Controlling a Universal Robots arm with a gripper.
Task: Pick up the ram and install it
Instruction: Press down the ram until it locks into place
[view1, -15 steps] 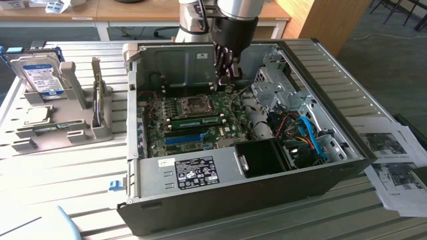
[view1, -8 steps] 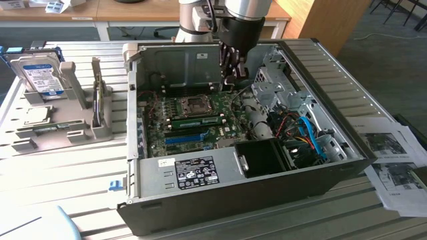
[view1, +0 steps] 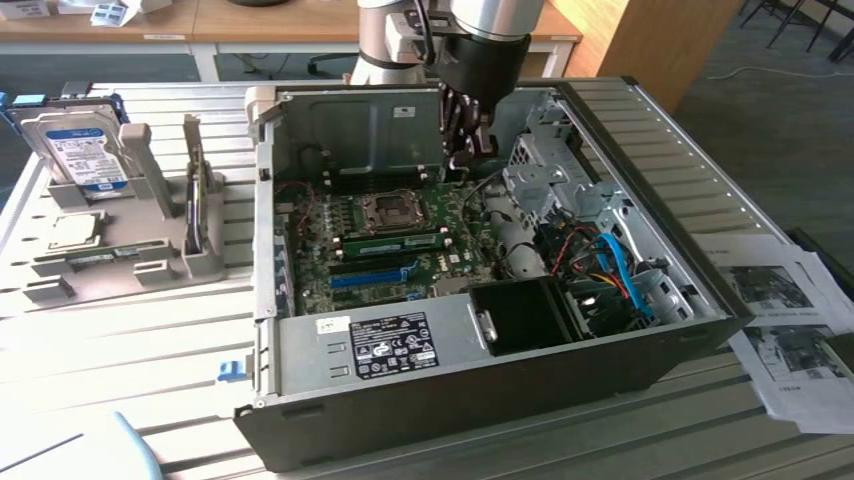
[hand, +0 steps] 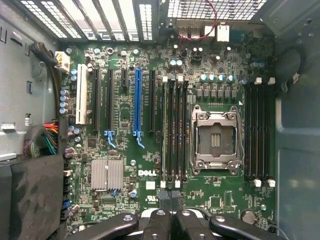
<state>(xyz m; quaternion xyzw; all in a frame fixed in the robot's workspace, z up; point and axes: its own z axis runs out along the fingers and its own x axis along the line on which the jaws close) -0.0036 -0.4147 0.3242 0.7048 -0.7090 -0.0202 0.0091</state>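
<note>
The ram (view1: 395, 243), a long green stick with dark chips, stands on edge in a memory slot on the motherboard (view1: 461, 262) inside the open computer case. From above in the wrist view, the ram (hand: 164, 135) is a thin pale edge in the slot beside the empty black slots. My gripper (view1: 461, 168) hangs above the board, a little beyond the ram and the processor socket (view1: 392, 208), and is apart from both. Its black fingers (hand: 159, 225) are pressed together. The gripper (hand: 171, 220) is shut, with nothing between its fingertips.
The case walls (view1: 667, 200) ring the board, with a power supply (view1: 387, 340) and black shroud (view1: 534, 315) at the near side. Cables (view1: 607, 270) lie on the exterior view's right. A grey holder with a hard drive (view1: 83, 150) and silver processor chip (view1: 74, 230) sits to the left. Papers (view1: 787, 320) lie to the right.
</note>
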